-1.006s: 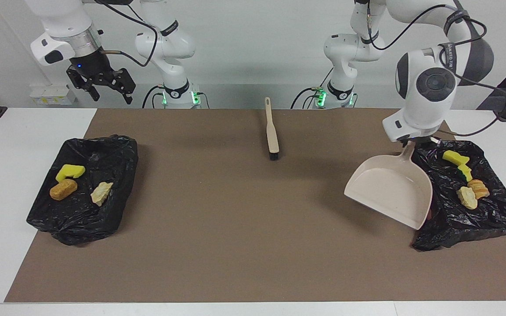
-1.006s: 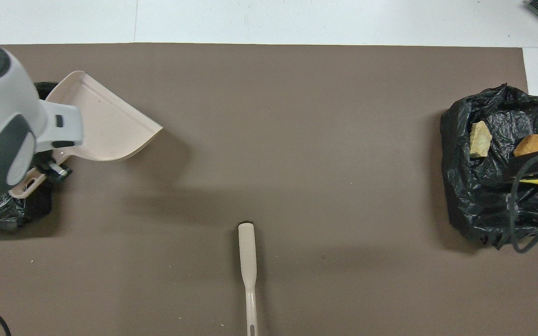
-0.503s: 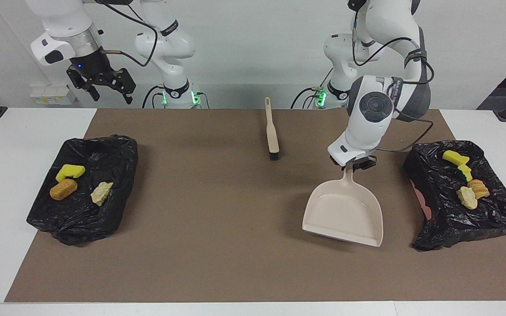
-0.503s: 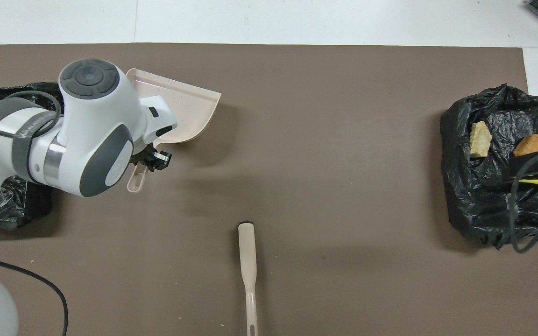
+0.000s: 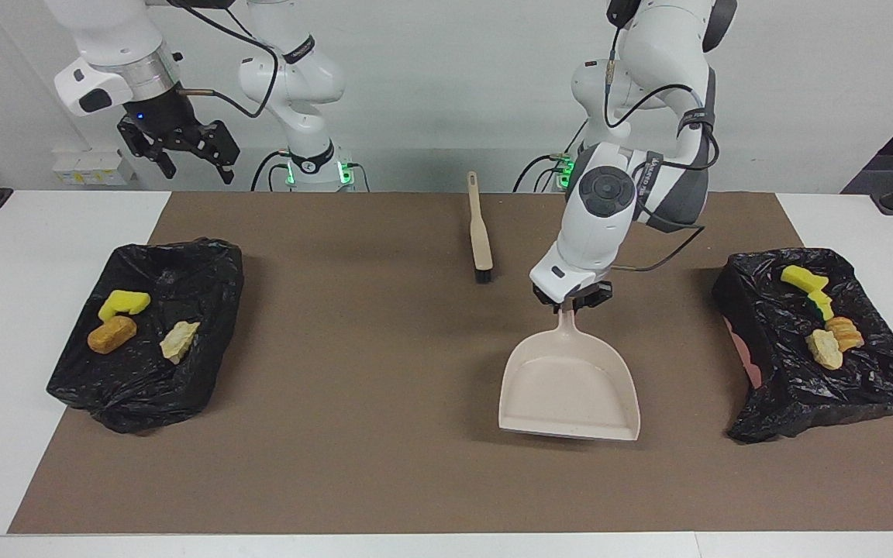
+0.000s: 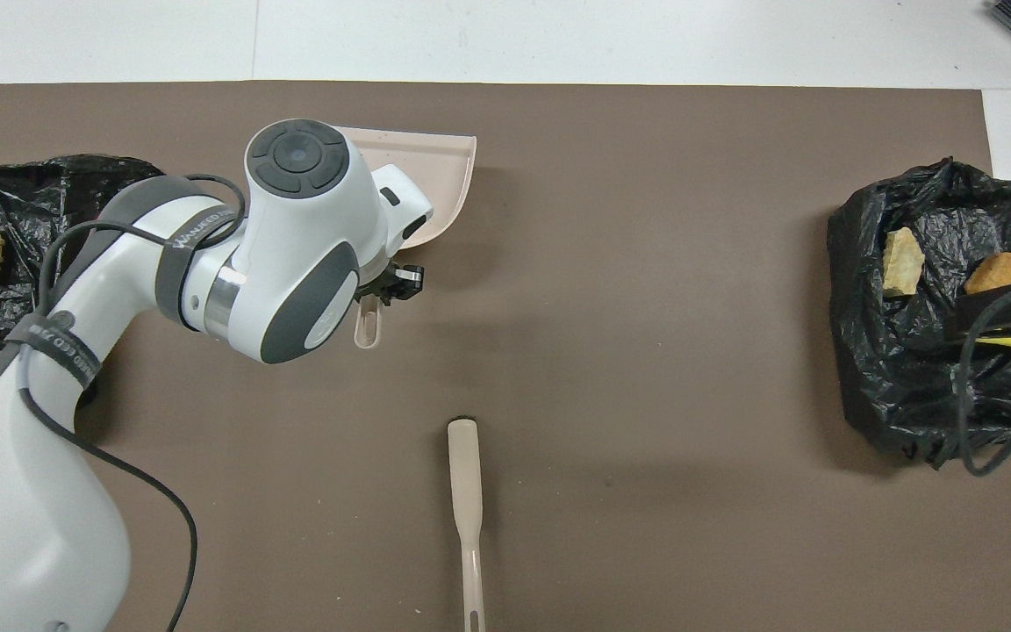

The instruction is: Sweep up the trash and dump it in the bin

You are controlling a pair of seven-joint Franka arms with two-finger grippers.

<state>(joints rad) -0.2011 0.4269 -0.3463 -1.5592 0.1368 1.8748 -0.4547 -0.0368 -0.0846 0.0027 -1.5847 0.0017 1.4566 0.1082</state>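
Observation:
My left gripper (image 5: 570, 298) is shut on the handle of the beige dustpan (image 5: 570, 387), which is empty and low over the middle of the brown mat; both also show in the overhead view, the gripper (image 6: 387, 285) and the dustpan (image 6: 444, 175). Several trash scraps (image 5: 822, 325) lie in the black-lined bin (image 5: 842, 391) at the left arm's end. Three more scraps (image 5: 124, 304) lie in the black-lined bin (image 5: 144, 391) at the right arm's end. My right gripper (image 5: 183, 151) is open and empty, waiting raised over that bin.
The beige brush (image 5: 480, 232) lies on the mat (image 5: 338, 387) between the arm bases, bristles pointing away from the robots; it also shows in the overhead view (image 6: 467, 500). No scraps lie on the mat.
The left arm has carried the empty dustpan from beside its bin toward the middle of the mat and levelled it. The right arm has not moved.

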